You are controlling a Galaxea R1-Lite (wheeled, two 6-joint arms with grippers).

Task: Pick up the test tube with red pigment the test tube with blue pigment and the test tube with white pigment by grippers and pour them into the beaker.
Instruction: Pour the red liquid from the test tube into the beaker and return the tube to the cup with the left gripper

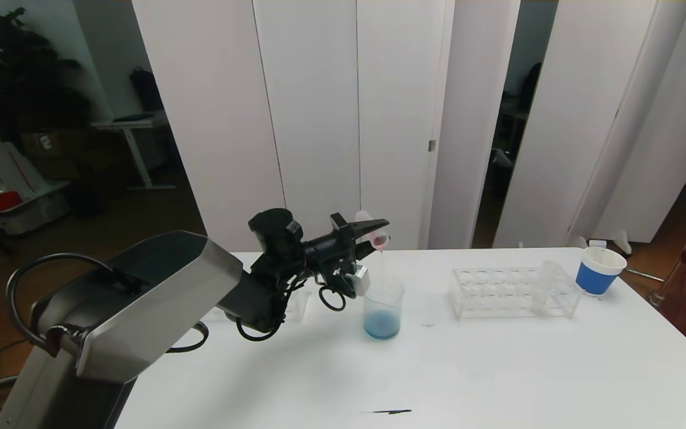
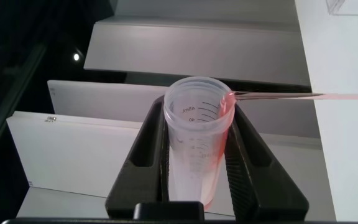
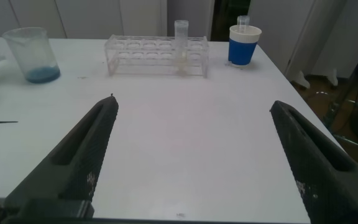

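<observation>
**Red tube tipped over the beaker, pour under way**

The left tool (image 1: 362,233) is clamped on the red tube (image 2: 199,140), which it holds above and just left of the beaker (image 1: 383,310). The tube's long axis lies close to level, its mouth aimed right and over the beaker's rim. A thin pink stream (image 1: 382,262) falls from the lip into the beaker. So the pour turns on keeping that lip above the opening; a drift outward would likely spill onto the surface (image 1: 438,369).

The tube is clear with printed marks, and red liquid runs along its lower wall to the lip. The beaker is clear, upright, with blue liquid at its bottom.

The white tube (image 3: 181,45) stands upright in the rack (image 1: 513,292), nearer the right tool (image 3: 191,155), which hangs low over the surface with its jaws wide apart and nothing in them.
</observation>
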